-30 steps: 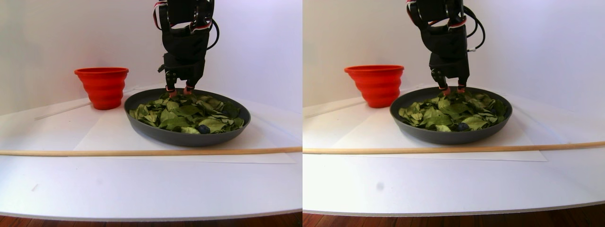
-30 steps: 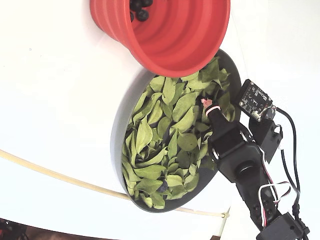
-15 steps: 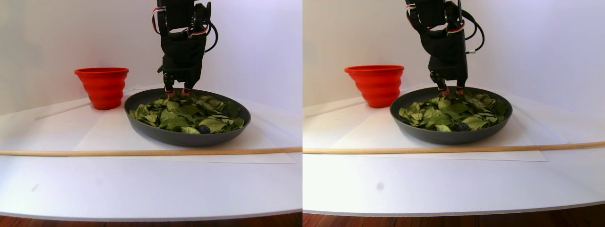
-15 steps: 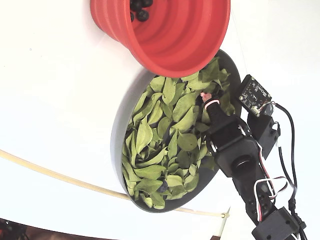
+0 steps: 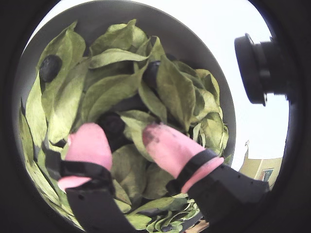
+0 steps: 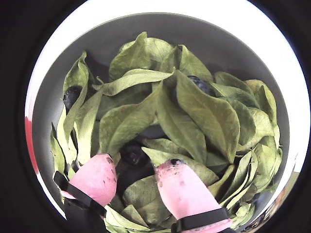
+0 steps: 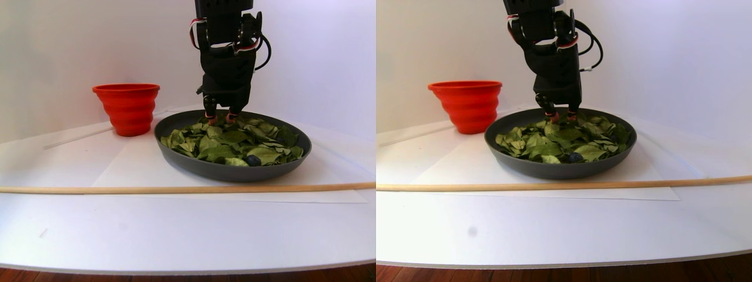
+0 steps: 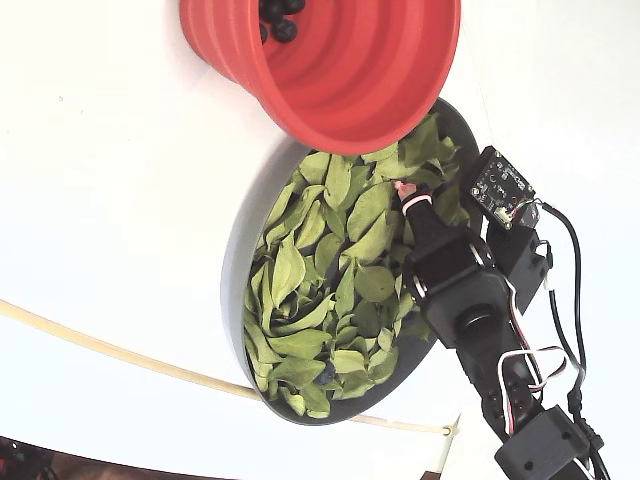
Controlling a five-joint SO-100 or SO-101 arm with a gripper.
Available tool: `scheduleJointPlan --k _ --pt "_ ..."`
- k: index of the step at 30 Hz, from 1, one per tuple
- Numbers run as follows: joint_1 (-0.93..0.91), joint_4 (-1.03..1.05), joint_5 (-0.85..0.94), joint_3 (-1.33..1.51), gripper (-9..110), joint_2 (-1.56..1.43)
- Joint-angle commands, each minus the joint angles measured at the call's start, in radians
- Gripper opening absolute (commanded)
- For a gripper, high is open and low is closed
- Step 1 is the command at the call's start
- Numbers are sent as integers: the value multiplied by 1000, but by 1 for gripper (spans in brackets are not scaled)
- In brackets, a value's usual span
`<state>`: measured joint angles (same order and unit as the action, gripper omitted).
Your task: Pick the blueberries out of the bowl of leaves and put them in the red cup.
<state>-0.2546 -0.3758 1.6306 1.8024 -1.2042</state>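
The dark grey bowl [image 5: 194, 43] is heaped with light green leaves [image 5: 107, 92]. My gripper [image 5: 121, 131] is open, and its pink fingertips [image 5: 90, 145] are down in the leaves on either side of a blueberry [image 5: 112, 124]. The same berry [image 6: 132, 154] shows between the tips in the other wrist view. Two more blueberries lie among the leaves at the left [image 6: 72, 95] and the upper right [image 6: 200, 83]. Another one [image 7: 253, 160] lies near the bowl's front rim. The red cup [image 7: 127, 107] stands left of the bowl and holds a few blueberries [image 8: 275, 15].
A long wooden stick [image 7: 176, 189] lies across the white table in front of the bowl [image 7: 229, 171]. A small camera module [image 8: 503, 185] sticks out beside the gripper. The cup's rim overlaps the bowl's edge in the fixed view [image 8: 340, 110].
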Motion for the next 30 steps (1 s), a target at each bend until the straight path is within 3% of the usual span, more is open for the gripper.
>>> scheduleJointPlan --k 1,30 --pt "-14 -20 -6 -55 15 -21" --pt "-12 -37 -34 -95 16 55"
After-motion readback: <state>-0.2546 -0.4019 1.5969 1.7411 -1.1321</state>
